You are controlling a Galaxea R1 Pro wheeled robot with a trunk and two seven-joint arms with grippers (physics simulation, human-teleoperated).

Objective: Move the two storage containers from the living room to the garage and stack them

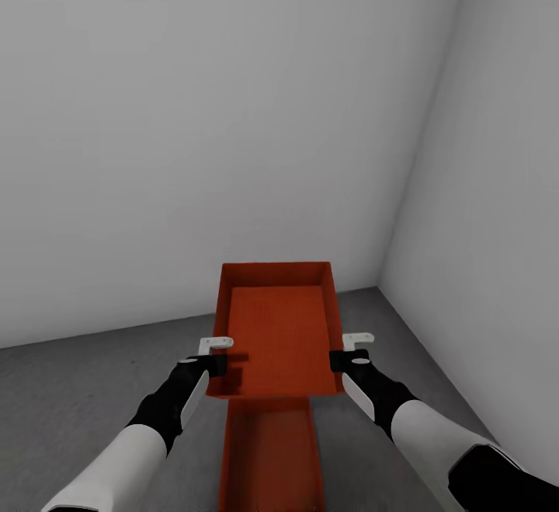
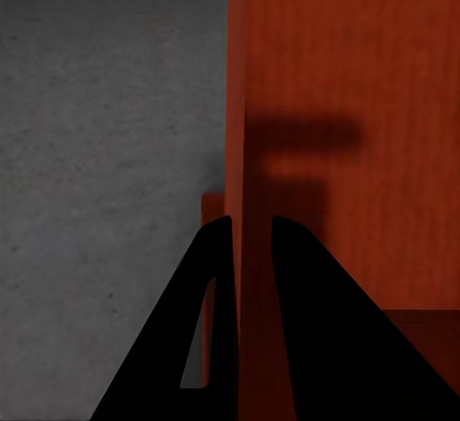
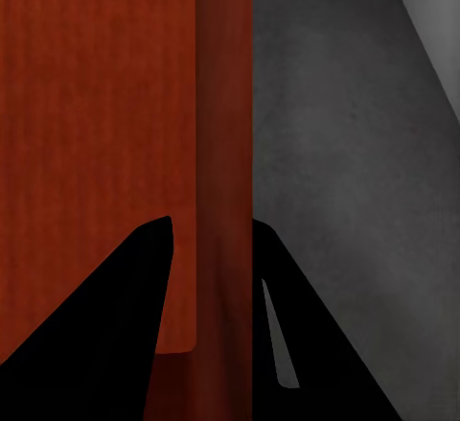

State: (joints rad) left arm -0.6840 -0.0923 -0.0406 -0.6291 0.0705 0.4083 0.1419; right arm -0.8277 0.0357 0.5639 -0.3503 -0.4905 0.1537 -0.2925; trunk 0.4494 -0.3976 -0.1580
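One orange-red storage container point(image 1: 276, 325) hangs between my two arms, open side up and empty. My left gripper point(image 1: 220, 360) is shut on its left wall, and the left wrist view has the dark fingers point(image 2: 216, 277) straddling that wall point(image 2: 355, 76). My right gripper point(image 1: 339, 358) is shut on the right wall, its fingers point(image 3: 144, 287) pinching the rim point(image 3: 225, 152). The second container point(image 1: 272, 458) lies on the dark grey garage floor point(image 1: 93, 388) directly below and nearer to me, its far end hidden under the held one. Whether the two touch I cannot tell.
A plain white wall point(image 1: 194, 108) stands straight ahead and another white wall point(image 1: 497, 186) closes in on the right, meeting in a corner just beyond the containers. Grey concrete point(image 2: 96, 152) spreads out to the left, and a narrower strip point(image 3: 345, 133) runs on the right.
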